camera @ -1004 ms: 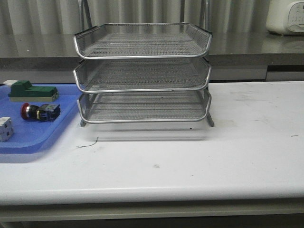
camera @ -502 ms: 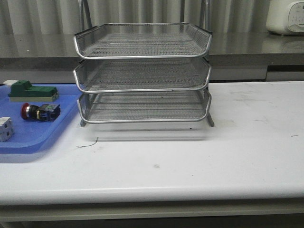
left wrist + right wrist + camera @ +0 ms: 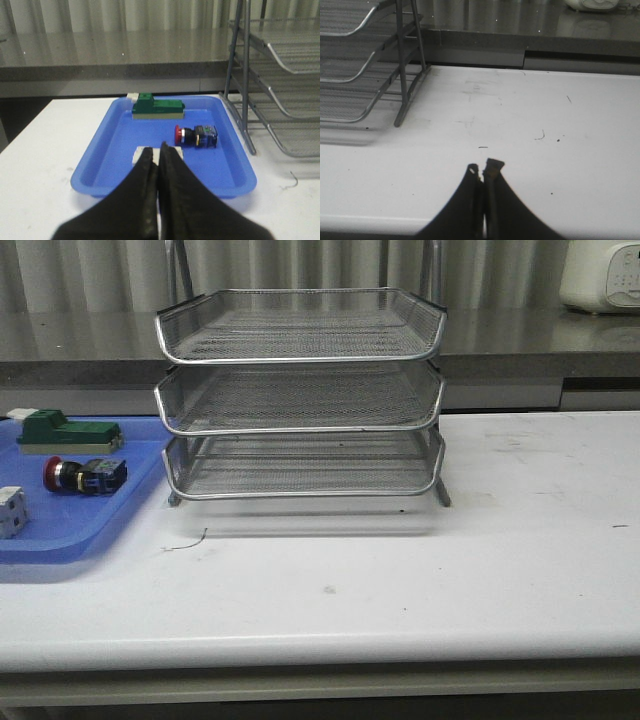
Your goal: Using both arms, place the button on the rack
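A: Where is the button (image 3: 83,475)?

B: It lies on its side in the blue tray (image 3: 75,530), at the left of the white table (image 3: 420,570). Its red cap points left. It is not on the rack (image 3: 300,390).

A: What else is in the tray?

B: A green block (image 3: 65,432) sits behind the button, near it. A small white cube (image 3: 10,510) sits in front, by the left edge of the front view.

A: And the rack?

B: It has 3 wire shelves. It stands just beside the tray, on its right. All 3 shelves look bare.

A: What are the hands doing?

B: The left gripper (image 3: 159,152) has its fingers pressed together with nothing between them. It is held back in front of the tray, pointing toward it. The right gripper (image 3: 483,170) is pinched closed too, holding nothing, held back at the front and facing the bare table to the right of the rack.
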Controlling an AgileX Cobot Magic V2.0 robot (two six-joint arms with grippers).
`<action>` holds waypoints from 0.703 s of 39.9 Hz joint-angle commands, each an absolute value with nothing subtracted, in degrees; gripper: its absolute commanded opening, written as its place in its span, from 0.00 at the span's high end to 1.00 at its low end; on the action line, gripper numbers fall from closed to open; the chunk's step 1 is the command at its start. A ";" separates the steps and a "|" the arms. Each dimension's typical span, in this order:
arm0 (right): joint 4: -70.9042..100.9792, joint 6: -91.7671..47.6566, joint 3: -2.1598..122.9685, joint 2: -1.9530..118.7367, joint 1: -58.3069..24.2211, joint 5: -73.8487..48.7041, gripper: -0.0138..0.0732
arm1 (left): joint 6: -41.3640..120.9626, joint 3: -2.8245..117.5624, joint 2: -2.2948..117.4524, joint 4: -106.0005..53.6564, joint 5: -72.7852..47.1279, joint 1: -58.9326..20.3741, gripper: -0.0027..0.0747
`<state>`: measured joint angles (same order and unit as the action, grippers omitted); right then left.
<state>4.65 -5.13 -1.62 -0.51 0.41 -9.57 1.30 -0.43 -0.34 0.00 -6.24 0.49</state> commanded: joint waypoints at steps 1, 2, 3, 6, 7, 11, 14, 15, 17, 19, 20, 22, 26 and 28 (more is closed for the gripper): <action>4.06 -5.39 -1.39 -1.51 0.70 -1.79 0.91 | 1.05 -0.92 -1.47 0.00 4.42 0.48 0.99; 4.06 -5.39 -1.33 -1.51 0.70 -1.21 0.91 | 1.05 -0.92 -1.47 0.00 5.37 0.48 0.99; 4.06 -5.39 -1.26 -1.51 0.70 -0.53 0.91 | 1.05 -0.92 -1.47 0.00 6.87 0.48 0.99; 4.06 -5.39 -0.40 -1.51 0.70 0.00 0.91 | 1.05 -0.92 -1.47 0.00 13.27 0.48 0.99; 4.06 -5.39 -0.09 -1.51 0.70 0.00 0.91 | 1.05 -0.82 -1.47 0.00 14.51 0.48 0.99; 4.06 -5.39 2.35 -1.51 0.70 0.39 0.91 | 1.05 0.76 -1.47 0.00 16.89 0.48 0.99; 4.06 -5.39 5.34 -1.51 0.70 0.00 0.91 | 1.05 3.39 -1.22 0.00 15.71 0.48 0.99; 4.06 -5.39 6.22 -1.51 0.70 -0.42 0.91 | 1.05 4.24 -1.07 0.00 15.24 0.48 0.99; 4.06 -5.39 8.30 -1.34 0.70 -1.03 0.91 | 1.05 6.61 -0.28 0.00 13.08 0.48 0.99; 4.06 -5.39 10.84 -0.50 0.70 -2.41 0.91 | 1.05 9.80 0.95 0.00 9.28 0.48 0.99; 4.06 -5.39 12.17 0.25 0.70 -3.23 0.91 | 1.05 11.49 1.90 0.00 7.05 0.48 0.99; 4.06 -5.39 14.89 2.50 0.70 -5.88 0.91 | 1.05 14.94 4.40 0.87 2.24 0.48 0.99; 4.48 -5.39 19.65 8.87 0.70 -10.90 0.91 | 1.05 20.66 10.95 1.90 -5.01 0.48 0.99; 4.92 -5.39 21.59 12.34 0.70 -12.69 0.91 | 1.05 22.76 15.05 2.02 -7.21 0.48 0.99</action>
<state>4.65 -5.13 16.88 6.75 0.41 -13.16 1.30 17.67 8.78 1.60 -5.92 0.49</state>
